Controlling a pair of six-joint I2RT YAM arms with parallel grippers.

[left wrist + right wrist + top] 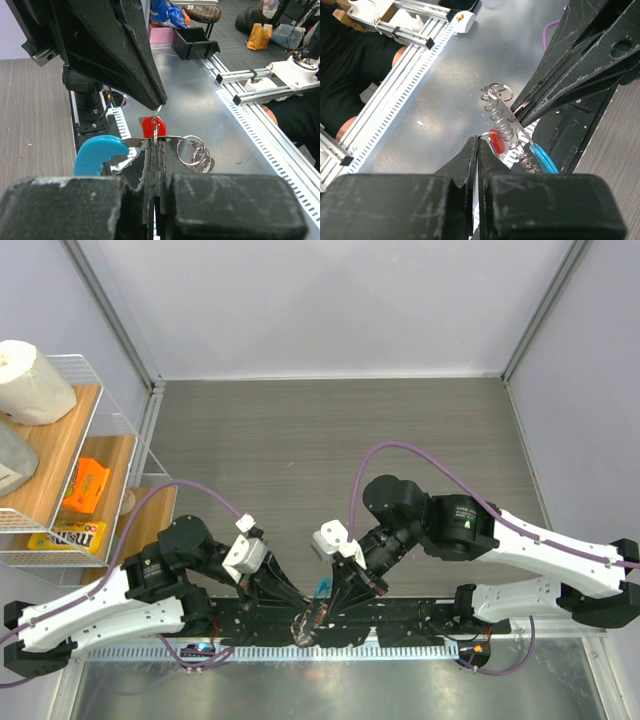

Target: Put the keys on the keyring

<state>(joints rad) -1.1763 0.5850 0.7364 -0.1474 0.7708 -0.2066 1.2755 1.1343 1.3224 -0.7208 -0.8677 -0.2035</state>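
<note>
Table (330, 440): grey wood-grain top, pale walls on three sides. A silvery metal sheet (300, 690) lies below the near edge.
Rack (95, 430): white wire with wooden shelves, far left. It holds a paper roll (30, 380) and an orange packet (88, 485).
Left arm (100, 605): white links run from the bottom-left corner up to a black elbow. The wrist is then turned in and down toward the centre of the near edge.
Right arm (540, 545): reaches in from the right edge, folds back at a black joint, and angles its wrist down and left. The two sets of fingers make a V with the tips almost meeting.
Left gripper (154, 147): jaws pressed together, clamped on the keyring's flat silvery metal part.
Right gripper (477, 142): jaws closed tip to tip, pinching the small wire loop at the key's head. In the left wrist view its tips come down from above, just over the left gripper's tips.
Keyring (502, 117): held off the surface between the two grippers, over the black base rail. Several silvery rings bunch along it and two small rings hang at its free end.
Tag (97, 152): light-blue crescent on the keyring, beside the left fingers.
Key (149, 126): tiny, red head, hanging from the pinched loop and touching the keyring at the left gripper's tips. Whether it is threaded on, I cannot tell.
</note>
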